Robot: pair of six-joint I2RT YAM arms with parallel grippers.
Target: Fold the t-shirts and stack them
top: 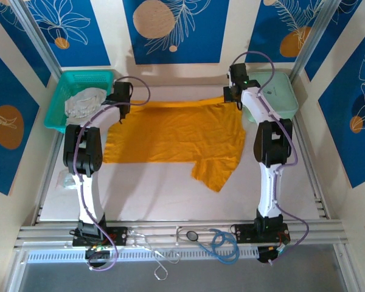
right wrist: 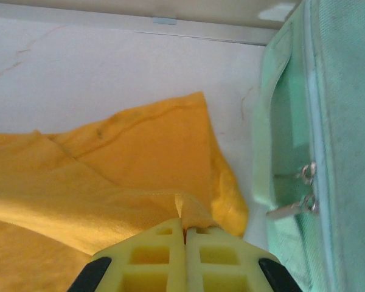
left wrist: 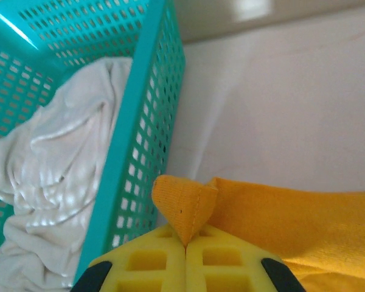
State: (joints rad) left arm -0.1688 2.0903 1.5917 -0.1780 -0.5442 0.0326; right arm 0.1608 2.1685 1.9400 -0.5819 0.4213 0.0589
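Folding is barely begun, we judge. Overhead, the orange shirt [top: 176, 137] lies spread open; the white shirt [top: 85, 102] sits crumpled in the basket [top: 56, 109]. Left wrist: our left gripper [left wrist: 186, 243] is clamped on one corner. Right wrist: the right gripper [right wrist: 184, 228] pinches the other, near the case [right wrist: 340, 121].

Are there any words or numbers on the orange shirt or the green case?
No readable text.
The orange t-shirt is plain; the mint-green case and teal basket carry no lettering; the blue wall panels bear leaf and circle drawings, no letters.
A small pale tag at the back is too blurred to read.
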